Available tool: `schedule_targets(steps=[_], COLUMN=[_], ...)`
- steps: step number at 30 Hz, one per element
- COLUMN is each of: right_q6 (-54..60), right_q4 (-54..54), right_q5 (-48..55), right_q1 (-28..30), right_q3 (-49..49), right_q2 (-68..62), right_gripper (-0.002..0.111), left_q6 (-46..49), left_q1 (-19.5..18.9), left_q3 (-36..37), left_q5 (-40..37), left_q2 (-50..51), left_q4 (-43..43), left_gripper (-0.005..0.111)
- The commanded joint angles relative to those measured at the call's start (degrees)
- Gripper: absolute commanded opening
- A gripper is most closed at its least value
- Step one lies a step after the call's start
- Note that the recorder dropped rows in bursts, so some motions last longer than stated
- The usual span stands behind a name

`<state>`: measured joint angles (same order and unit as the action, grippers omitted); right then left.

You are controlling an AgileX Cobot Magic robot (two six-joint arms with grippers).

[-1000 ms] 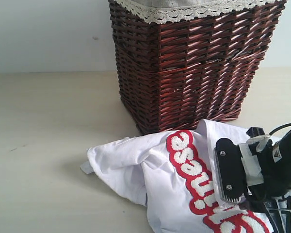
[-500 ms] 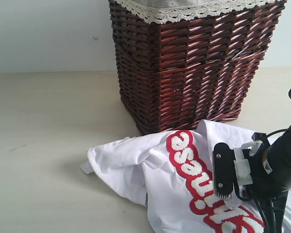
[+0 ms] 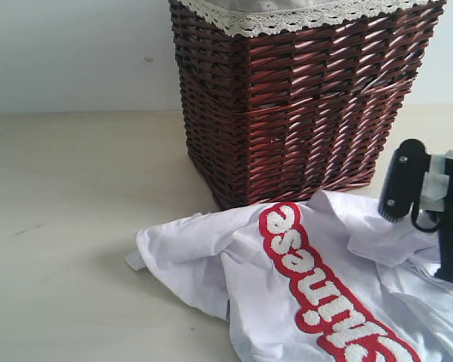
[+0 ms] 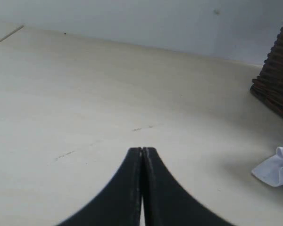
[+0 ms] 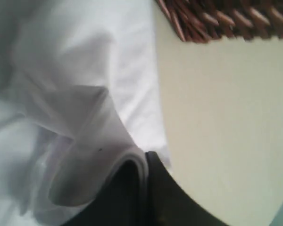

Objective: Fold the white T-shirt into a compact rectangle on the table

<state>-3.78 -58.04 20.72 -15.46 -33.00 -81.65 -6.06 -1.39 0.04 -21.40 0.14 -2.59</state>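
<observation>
Cloth of white cotton red-lettered T-shirt [image 3: 204,256] is looking limp, light; right gripper [image 5: 145,160] is pinching its edge fold, a sound hold. Left gripper [image 4: 142,153] is sitting pressed together.

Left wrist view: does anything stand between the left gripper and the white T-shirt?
Nothing visible does. Only table surface lies between the shut left gripper and the white T-shirt edge; the basket stands aside from that path.

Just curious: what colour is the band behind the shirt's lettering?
The band is red, clearest in the exterior view.
</observation>
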Motion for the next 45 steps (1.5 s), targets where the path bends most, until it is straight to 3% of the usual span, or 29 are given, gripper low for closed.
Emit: schedule_targets(steps=[1,5,8,13,16,22,26,30,37,40,43,45], right_q6=[-19.65,-42.36,-54.69,-58.41,-58.41,-60.41,-65.85,-71.00,-65.03,-61.73,-56.54,-52.05], right_q4=[-23.97,-38.90,-41.91,-41.91,-41.91,-41.91,-41.91,-38.91,-41.91,-41.91,-41.91,-41.91], right_q5=[-4.96,-8.73,-9.17,-6.23,-5.14,-0.31,1.65,-14.78,-65.40,-66.24,-57.68,-49.00], right_q1=[8.73,13.87,15.28,15.28,15.28,15.28,15.13,15.13,14.84,12.60,8.55,6.14], right_q3=[-0.62,-5.36,-9.83,-16.13,-17.85,-19.96,-19.96,-19.96,-17.45,-12.14,-6.02,-2.57], right_q2=[-4.10,-7.16,-9.40,-13.70,-15.97,-20.45,-17.76,-7.32,-0.16,-2.41,-6.07,-8.24], right_gripper=[0.000,0.000,0.000,0.003,0.015,0.055,0.060,0.059,0.059,0.059,0.058,0.051], left_q6=[-0.10,-0.10,-0.10,-0.10,-0.10,-0.10,-0.10,-0.10,-0.10,-0.10,-0.10,-0.10], left_q1=[0.26,0.26,0.26,0.26,0.26,0.26,0.26,0.26,0.26,0.26,0.26,0.26], left_q3=[-0.04,-0.04,-0.04,-0.04,-0.04,-0.04,-0.04,-0.04,-0.04,-0.04,-0.04,-0.04], left_q5=[0.27,0.27,0.27,0.27,0.27,0.27,0.27,0.27,0.27,0.27,0.27,0.27], left_q2=[-0.14,-0.14,-0.14,-0.14,-0.14,-0.14,-0.14,-0.14,-0.14,-0.14,-0.14,-0.14], left_q4=[-0.31,-0.31,-0.31,-0.31,-0.31,-0.31,-0.31,-0.31,-0.31,-0.31,-0.31,-0.31], left_gripper=[0.000,0.000,0.000,0.000,0.000,0.000,0.000,0.000,0.000,0.000,0.000,0.000])
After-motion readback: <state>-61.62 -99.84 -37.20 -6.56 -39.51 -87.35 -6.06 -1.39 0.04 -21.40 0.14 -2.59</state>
